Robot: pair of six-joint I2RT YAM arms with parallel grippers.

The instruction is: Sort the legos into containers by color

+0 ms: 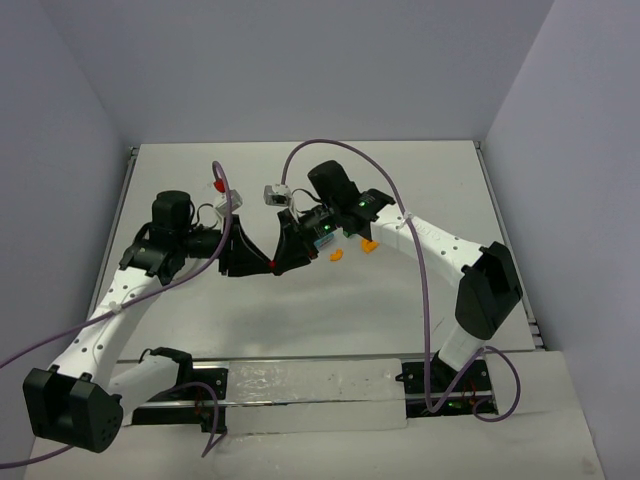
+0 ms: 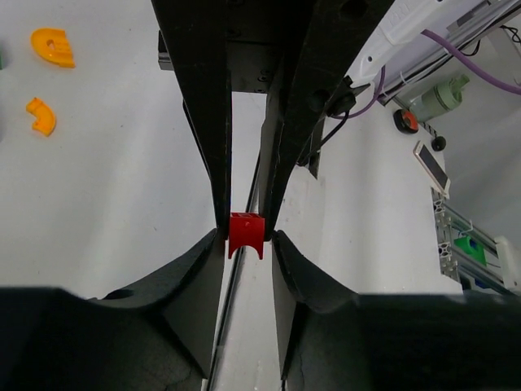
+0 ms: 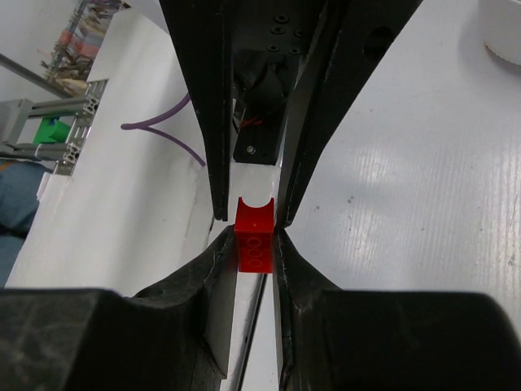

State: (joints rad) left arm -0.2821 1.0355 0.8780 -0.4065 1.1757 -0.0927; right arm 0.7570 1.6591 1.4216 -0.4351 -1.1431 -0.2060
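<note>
Setting: a white table walled in by pale panels, with two white and black arms reaching from the near edge towards each other.
Meeting point: the two grippers come nose to nose above the middle of the table, a little left of centre.
Red brick: a tiny red plastic brick with an arch cut in one end hangs in the air between both sets of black fingers, clear of the table.
Right gripper: its fingers are clamped tight on the two sides of the red brick.
Left gripper: its fingers stand apart and bracket the same brick, close beside it. The right wrist view shows a thin gap on one side.
Orange pieces: two small curved orange plastic bricks lie loose on the table just right of the grippers, near each other but not touching.
Bowl: a rounded white rim shows at a corner of the right wrist view, cut off. Its compartments cannot be seen.
</note>
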